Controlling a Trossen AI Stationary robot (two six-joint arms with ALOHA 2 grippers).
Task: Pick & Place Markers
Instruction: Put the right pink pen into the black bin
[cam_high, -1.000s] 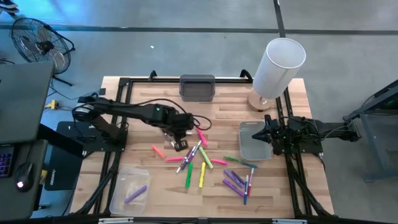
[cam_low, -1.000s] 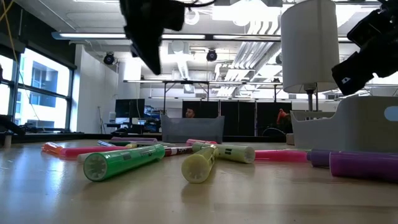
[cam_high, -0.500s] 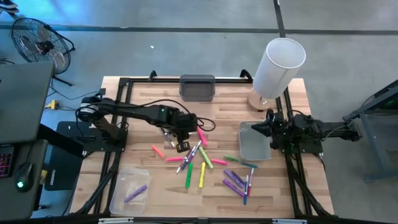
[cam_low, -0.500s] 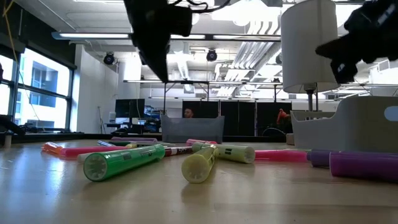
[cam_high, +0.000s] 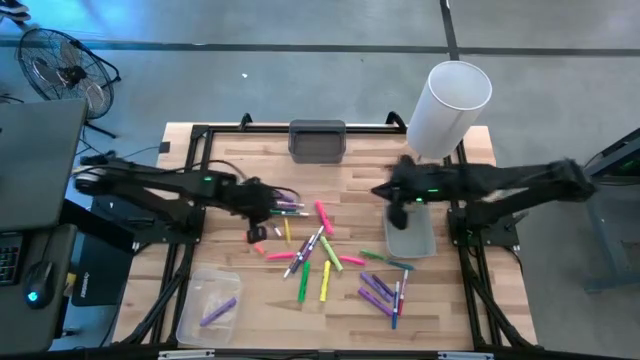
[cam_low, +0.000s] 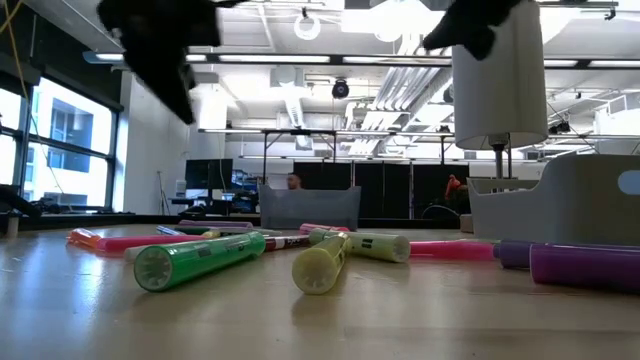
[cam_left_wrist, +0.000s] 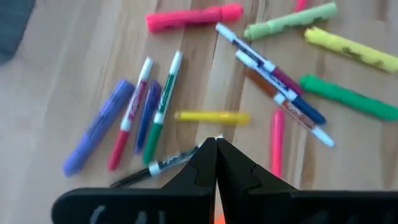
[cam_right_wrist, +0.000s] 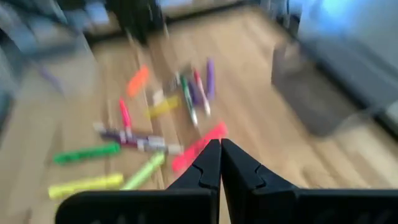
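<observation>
High view: my left gripper (cam_high: 262, 198) hangs over the desk (cam_high: 230, 165) beside the markers (cam_high: 322, 262) scattered at its middle. My right gripper (cam_high: 388, 192) reaches over the near edge of a grey tray (cam_high: 411, 240).

Low view: green (cam_low: 200, 260) and yellow (cam_low: 322, 266) pens lie nearest.

Left wrist view: my fingers (cam_left_wrist: 205, 163) are clenched together, empty, above the pens.

Right wrist view: my fingers (cam_right_wrist: 210, 167) are pressed together, grasping nothing, with pens spread beyond them.

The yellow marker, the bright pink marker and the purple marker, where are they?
yellow marker (cam_left_wrist: 211, 116), left wrist view, mid-barrel.
bright pink marker (cam_left_wrist: 194, 17), left wrist view, mid-barrel.
purple marker (cam_left_wrist: 98, 135), left wrist view, middle of its body.
</observation>
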